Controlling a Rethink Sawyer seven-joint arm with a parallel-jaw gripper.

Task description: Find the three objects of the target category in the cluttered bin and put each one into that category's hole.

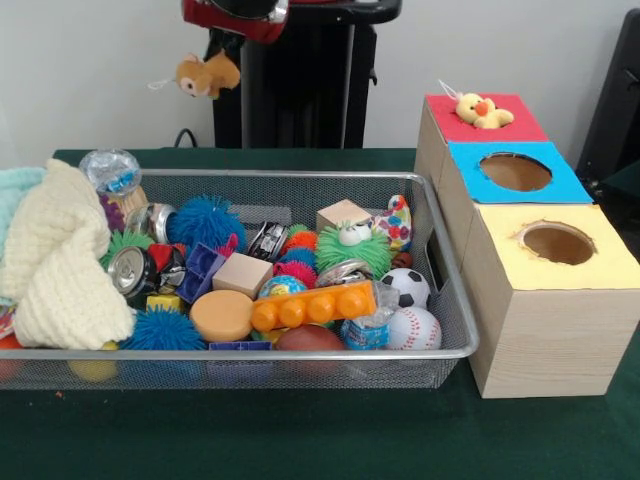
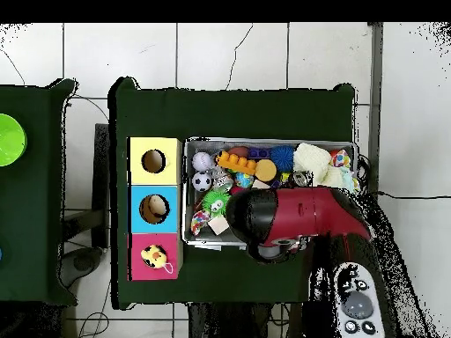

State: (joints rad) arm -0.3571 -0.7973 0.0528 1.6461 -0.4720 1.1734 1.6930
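Since the bin point(image 1: 455, 330), well below the fingers point(image 1: 214, 58) and nearer the camera, is packed with balls, blocks and cans, a third animal could be missed under the clutter; none is made out for certain. Off to one side of the fingers, the yellow duckling point(image 1: 480, 110) is seen lying on the red box top point(image 1: 440, 125), apparently over the hole rather than through it. A second drop there could be blocked, or the duckling knocked onto the bench point(image 1: 300, 440). Farthest back, a small brown plush animal point(image 1: 207, 75) hangs high in the air, so the fingers are judged clenched on it. The hold looks shallow; a slip in transit is possible.
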